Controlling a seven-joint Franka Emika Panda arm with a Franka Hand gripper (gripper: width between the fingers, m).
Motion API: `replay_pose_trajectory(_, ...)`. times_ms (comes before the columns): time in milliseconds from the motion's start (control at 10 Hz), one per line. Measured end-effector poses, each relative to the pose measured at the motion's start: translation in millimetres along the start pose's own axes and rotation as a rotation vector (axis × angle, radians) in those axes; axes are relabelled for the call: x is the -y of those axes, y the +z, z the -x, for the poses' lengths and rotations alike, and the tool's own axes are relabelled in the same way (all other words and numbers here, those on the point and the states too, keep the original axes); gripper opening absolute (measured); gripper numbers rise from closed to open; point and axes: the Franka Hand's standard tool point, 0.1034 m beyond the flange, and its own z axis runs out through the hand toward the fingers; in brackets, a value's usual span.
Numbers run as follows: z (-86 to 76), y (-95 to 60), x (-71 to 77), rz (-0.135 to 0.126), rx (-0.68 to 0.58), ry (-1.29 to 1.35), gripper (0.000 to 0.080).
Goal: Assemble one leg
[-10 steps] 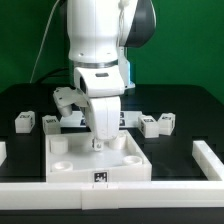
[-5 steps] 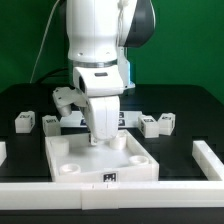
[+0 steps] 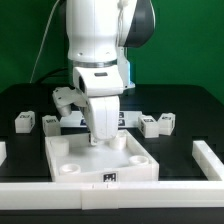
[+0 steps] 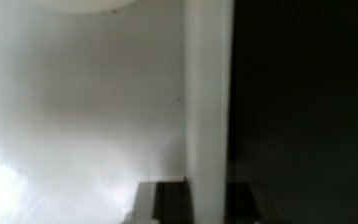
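The large white square panel (image 3: 100,160) lies flat on the black table, with round holes near its corners. My gripper (image 3: 97,140) stands straight down on the panel's far rim. In the wrist view my gripper (image 4: 206,205) has its two dark fingers on either side of the panel's raised rim (image 4: 204,100), shut on it. Small white legs with tags lie apart from the gripper: one (image 3: 22,121) at the exterior view's left, one (image 3: 52,120) beside it, and two (image 3: 150,126) at the right. No leg shows in the wrist view.
A white raised border runs along the front (image 3: 110,198) and up the exterior view's right side (image 3: 206,155). A short white piece (image 3: 2,150) sits at the left edge. The arm's body hides the table's middle back.
Between one second ago and half a second ago the panel shifted toward the exterior view's right and swung a little with the gripper on its rim. Since then nothing has moved.
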Motion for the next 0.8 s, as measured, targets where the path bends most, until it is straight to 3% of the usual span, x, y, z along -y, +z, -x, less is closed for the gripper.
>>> replay_pose_trajectory(400,-31.0,0.2,-16.4,0.034,-0.015,0.119,0.0061)
replay_pose_trajectory(800,-70.3,-2.8,-45.3,0.056,-0.030,0.194,0.0061)
